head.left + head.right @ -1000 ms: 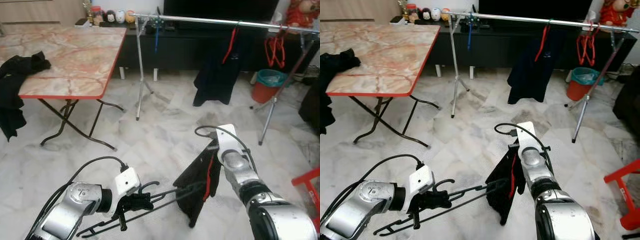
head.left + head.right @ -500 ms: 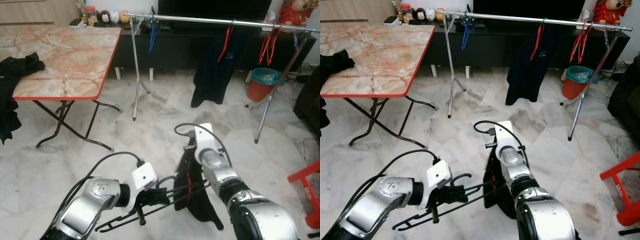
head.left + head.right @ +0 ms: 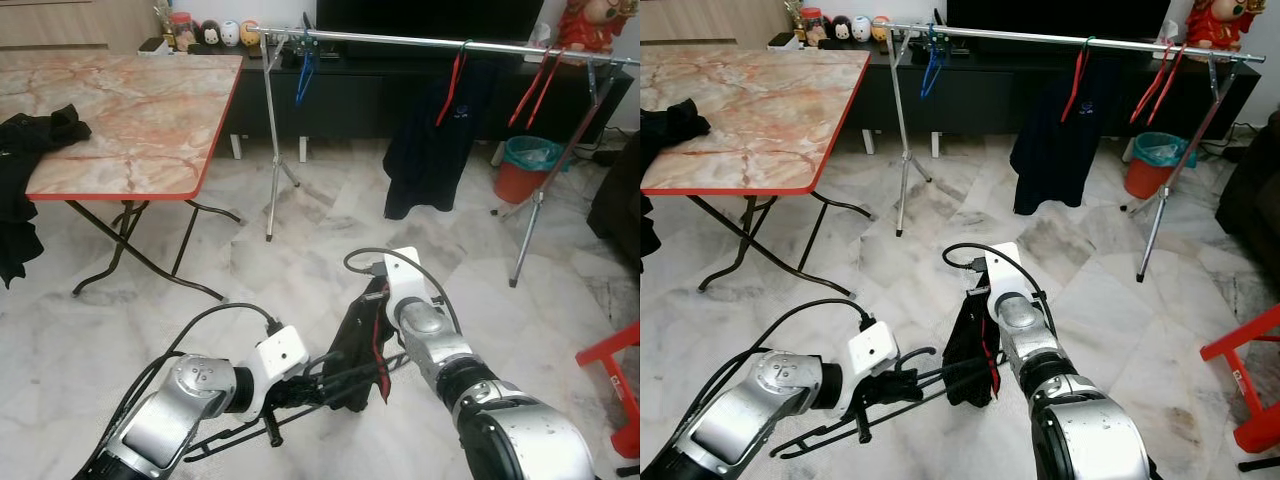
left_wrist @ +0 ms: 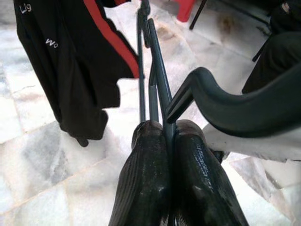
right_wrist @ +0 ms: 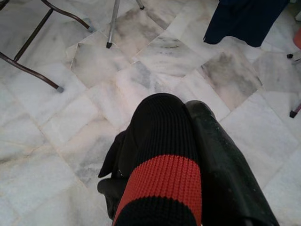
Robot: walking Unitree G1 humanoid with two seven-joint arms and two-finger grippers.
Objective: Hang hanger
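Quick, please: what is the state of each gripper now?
Left gripper: shut on the dark metal hanger.
Right gripper: shut on the black garment with red stripe.

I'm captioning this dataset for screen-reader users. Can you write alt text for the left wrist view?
The left end effector has its two black fingers shut on the thin dark metal clothes hanger. A black garment with a red stripe hangs beside the hanger, above a pale marble tile floor.

L gripper (image 3: 300,385) on hanger (image 3: 300,400), blk garment (image 3: 362,345) in R gripper
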